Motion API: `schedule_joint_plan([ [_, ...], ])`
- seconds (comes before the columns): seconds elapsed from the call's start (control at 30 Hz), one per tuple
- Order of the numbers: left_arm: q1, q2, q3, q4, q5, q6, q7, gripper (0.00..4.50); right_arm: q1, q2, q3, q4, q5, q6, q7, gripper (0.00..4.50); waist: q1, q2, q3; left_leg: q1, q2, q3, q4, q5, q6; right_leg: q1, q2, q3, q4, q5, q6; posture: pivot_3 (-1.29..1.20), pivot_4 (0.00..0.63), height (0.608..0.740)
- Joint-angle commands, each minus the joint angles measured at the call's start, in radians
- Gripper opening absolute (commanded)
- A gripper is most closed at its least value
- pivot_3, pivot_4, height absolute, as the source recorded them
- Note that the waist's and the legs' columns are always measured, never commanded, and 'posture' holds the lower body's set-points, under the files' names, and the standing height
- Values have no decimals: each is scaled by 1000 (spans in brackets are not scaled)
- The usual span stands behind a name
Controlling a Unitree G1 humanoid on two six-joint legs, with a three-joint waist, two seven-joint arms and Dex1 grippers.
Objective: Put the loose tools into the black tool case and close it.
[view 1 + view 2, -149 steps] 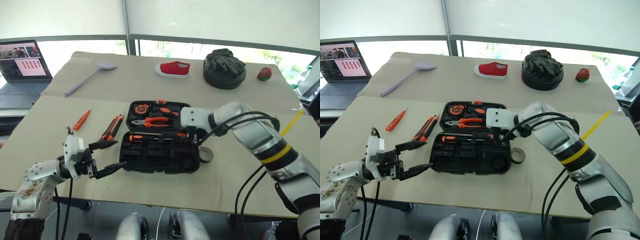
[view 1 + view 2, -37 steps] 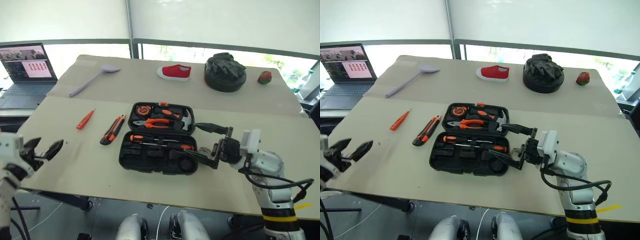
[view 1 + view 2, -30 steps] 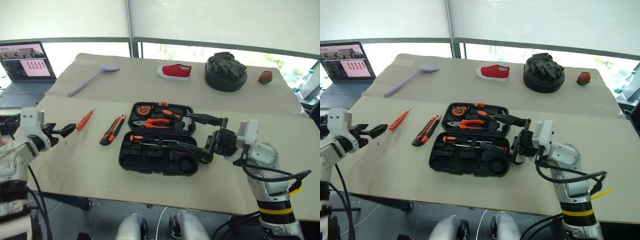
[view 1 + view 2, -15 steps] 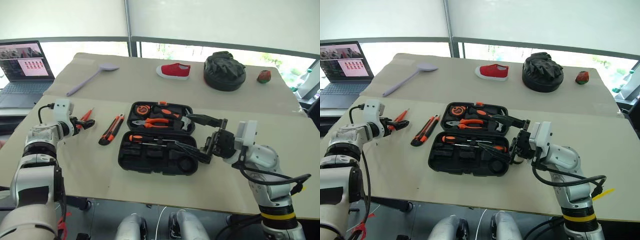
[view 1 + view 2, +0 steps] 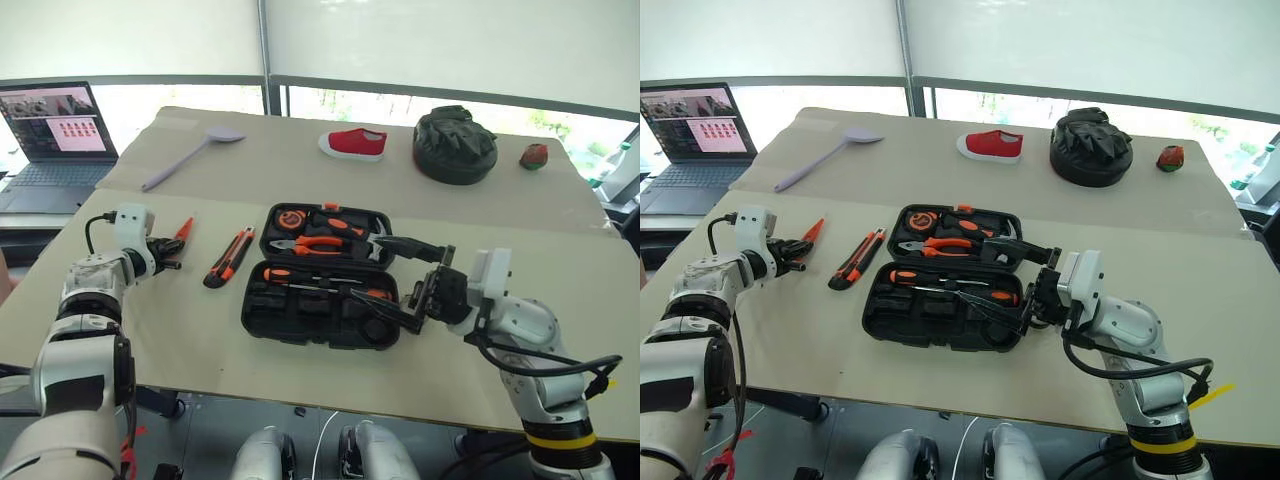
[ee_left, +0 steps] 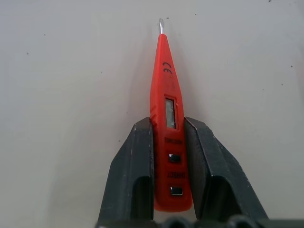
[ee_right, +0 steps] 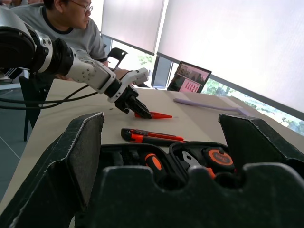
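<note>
Currently the left gripper (image 6: 168, 156) is clamped on the orange tester screwdriver (image 6: 167, 118): both black fingers (image 6: 133, 175) press against the flanks of its handle, and its metal tip projects beyond them. The screwdriver lies flat on the beige table (image 5: 180, 330), at roughly 9 o'clock from the black tool case (image 5: 320, 275) and well apart from it.

The right gripper (image 5: 405, 285) stands with its jaws spread wide, holding nothing, at the 3 o'clock edge of the case; one finger reaches over the upper half, the other over the lower half.

The case lies open at table centre. Its upper half holds orange-handled pliers (image 5: 312, 243) and a tape measure (image 5: 287, 217); its lower half holds an orange-black screwdriver (image 5: 300, 277).

The orange-black utility knife (image 5: 227, 258) lies on the table between the case and the left gripper, just beside the case's 9 o'clock edge and touching neither.

At 12 o'clock, on the far table section, lie a lilac spoon (image 5: 190, 158), a red shoe (image 5: 356, 143) and a round black bag (image 5: 455, 146). A laptop (image 5: 50, 130) sits at 10 o'clock. A person (image 7: 64, 26) sits behind the left arm in the right wrist view.
</note>
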Motion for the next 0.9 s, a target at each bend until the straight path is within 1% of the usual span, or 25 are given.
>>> schedule_joint_plan([
  [0.03,15,36,54,-79,-62,-179,-171,480,6,-23,-27,-38,34,-1,6,4500,-2,-2,1,0,0,0,0,0,0,-1,0,0,0,0,0,0,150,740],
  [0.1,63,67,3,-200,-63,-233,-385,480,14,-39,-45,-37,44,1,14,4500,-4,-4,2,-1,0,0,0,0,0,-1,0,-1,0,0,0,0,150,740],
  [0.13,96,74,-12,-284,-91,-235,-496,480,18,-47,-57,-32,48,1,13,4500,-6,-4,3,-2,0,0,0,0,0,-2,0,-1,0,0,-1,0,150,740],
  [0.23,200,91,-48,-589,-194,-124,-698,480,21,-69,-100,9,52,-3,6,4500,-7,-4,3,-2,0,0,0,0,0,-1,-1,-2,0,2,-3,0,150,740],
  [0.3,274,123,-113,-799,-216,-78,-798,480,28,-93,-108,28,50,-7,31,4500,-7,-4,3,-2,0,0,0,0,0,-1,-1,-2,-1,1,-2,0,150,740],
  [0.33,291,128,-165,-881,-189,-56,-808,480,35,-113,-102,36,48,-9,62,4500,-6,-4,3,-2,0,0,1,-1,1,0,-1,-1,-1,1,-1,0,150,740],
  [0.4,299,124,-235,-962,-129,-24,-776,480,35,-139,-91,50,51,-6,100,4500,0,-4,3,-1,0,0,1,-1,1,0,-1,-1,-1,-1,1,0,150,740],
  [0.43,300,123,-249,-979,-115,-15,-761,480,34,-144,-87,53,50,-8,107,4500,1,-4,3,-1,-1,-1,1,-1,1,1,-1,-1,-1,-1,1,0,150,740],
  [0.53,293,112,-287,-1029,-96,90,-709,480,22,-141,-82,59,50,-5,111,4500,-2,-4,3,-1,0,-1,1,-1,4,0,1,1,0,-1,1,0,150,740],
  [0.6,289,107,-316,-1047,-77,120,-693,480,21,-138,-80,59,50,-4,114,4500,-4,-4,3,0,0,-1,1,-1,5,0,2,2,0,-1,1,0,150,740],
  [0.7,298,96,-364,-1047,-26,93,-672,480,29,-132,-75,65,37,-20,117,4500,-3,-4,3,0,0,-1,1,0,3,0,2,2,0,-1,1,0,150,740],
  [0.9,284,85,-417,-1063,16,109,-659,480,45,-115,-74,62,25,-37,106,4500,3,-4,3,-1,0,-1,1,-1,3,0,1,2,-1,-1,1,0,150,740],
])
